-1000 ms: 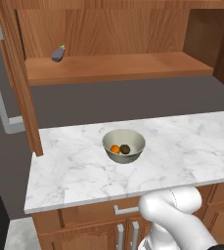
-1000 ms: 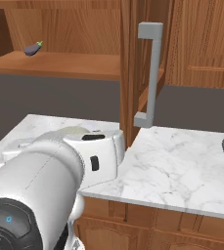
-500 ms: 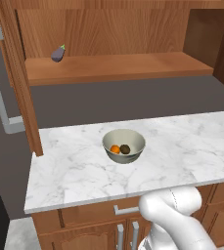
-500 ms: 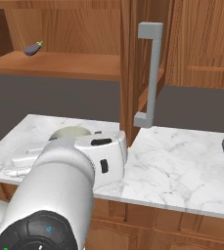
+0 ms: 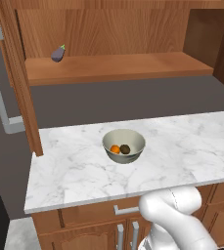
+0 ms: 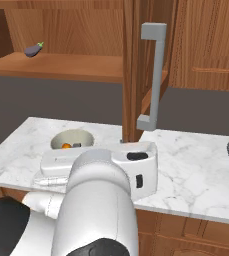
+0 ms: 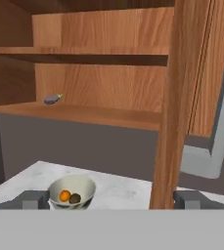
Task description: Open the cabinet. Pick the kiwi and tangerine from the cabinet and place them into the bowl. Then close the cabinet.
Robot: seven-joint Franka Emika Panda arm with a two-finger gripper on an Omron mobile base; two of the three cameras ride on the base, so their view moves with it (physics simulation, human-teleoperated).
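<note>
Hand (image 7: 111, 199) spread wide, empty, facing the open cabinet (image 5: 108, 63).
Kiwi (image 5: 125, 149) beside tangerine (image 5: 115, 149) in bowl (image 5: 123, 145); kiwi's long axis indistinct; door handles vertical.

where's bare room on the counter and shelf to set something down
Marble counter: free right of the bowl and in front of it to the edge. The bowl holds the tangerine and kiwi. Cabinet shelf: bare right of the eggplant.
</note>
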